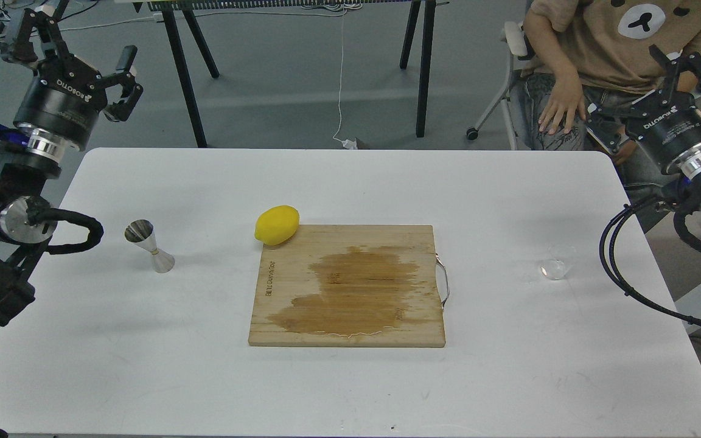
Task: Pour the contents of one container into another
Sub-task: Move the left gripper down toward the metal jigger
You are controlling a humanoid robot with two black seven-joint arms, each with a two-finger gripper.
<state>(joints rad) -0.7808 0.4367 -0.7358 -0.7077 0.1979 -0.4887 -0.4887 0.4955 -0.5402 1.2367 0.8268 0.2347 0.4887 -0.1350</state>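
Observation:
The small clear glass cup (555,265) stands upright on the white table (204,377) near its right edge. The steel hourglass jigger (148,244) stands upright on the left part of the table. My left gripper (80,61) hangs high at the far left, beyond the table's back edge, open and empty, well above and behind the jigger. My right gripper (655,91) is raised at the far right, open and empty, behind and above the glass cup.
A wooden cutting board (350,286) with a dark wet patch lies mid-table, a metal handle on its right side. A yellow lemon (277,224) rests at the board's back-left corner. A seated person (575,67) is behind the table's right end; trestle legs (186,73) stand behind.

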